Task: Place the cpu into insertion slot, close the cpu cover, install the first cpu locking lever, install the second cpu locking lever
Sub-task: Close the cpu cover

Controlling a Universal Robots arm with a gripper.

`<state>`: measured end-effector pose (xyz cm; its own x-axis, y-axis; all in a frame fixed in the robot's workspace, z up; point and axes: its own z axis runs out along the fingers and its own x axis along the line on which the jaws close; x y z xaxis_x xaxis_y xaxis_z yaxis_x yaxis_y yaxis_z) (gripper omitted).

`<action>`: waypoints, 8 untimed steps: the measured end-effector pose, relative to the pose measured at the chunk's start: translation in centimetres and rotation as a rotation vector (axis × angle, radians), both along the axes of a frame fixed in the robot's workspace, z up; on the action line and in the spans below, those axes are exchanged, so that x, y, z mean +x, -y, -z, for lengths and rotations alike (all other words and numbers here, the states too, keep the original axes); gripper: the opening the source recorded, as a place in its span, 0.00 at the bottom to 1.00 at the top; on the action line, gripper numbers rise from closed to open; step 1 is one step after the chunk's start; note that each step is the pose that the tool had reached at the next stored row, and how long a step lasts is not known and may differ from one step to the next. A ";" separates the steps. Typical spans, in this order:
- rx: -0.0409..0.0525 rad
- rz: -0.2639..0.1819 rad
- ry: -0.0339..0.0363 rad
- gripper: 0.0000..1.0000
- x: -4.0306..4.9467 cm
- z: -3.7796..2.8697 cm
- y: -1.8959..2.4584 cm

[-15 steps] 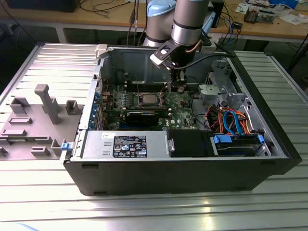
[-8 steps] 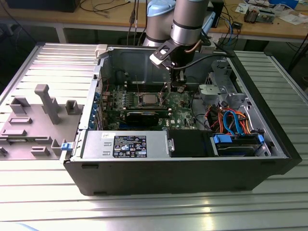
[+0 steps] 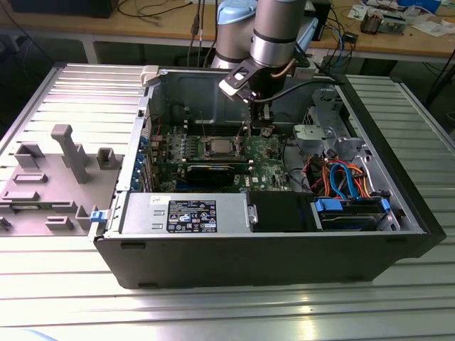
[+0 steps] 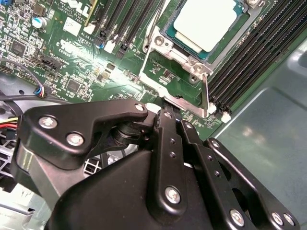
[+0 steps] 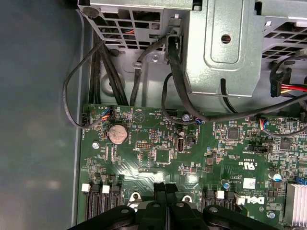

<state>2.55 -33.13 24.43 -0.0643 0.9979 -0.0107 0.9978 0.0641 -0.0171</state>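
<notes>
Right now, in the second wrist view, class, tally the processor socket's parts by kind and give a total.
cpu: 1
cpu cover: 1
locking levers: 2
Total: 4

My arm (image 3: 274,32) comes down near vertical | wrist aimed downward | gripper (image 3: 264,128) hangs below it | in the first wrist view I see its fingers (image 5: 159,191) pressed together, no gap
</notes>
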 end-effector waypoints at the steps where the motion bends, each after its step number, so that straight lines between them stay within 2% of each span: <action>1: 0.0001 0.000 0.0000 0.11 -0.03 0.00 0.00; 8: 0.0000 0.000 0.0000 0.11 -0.26 0.00 0.00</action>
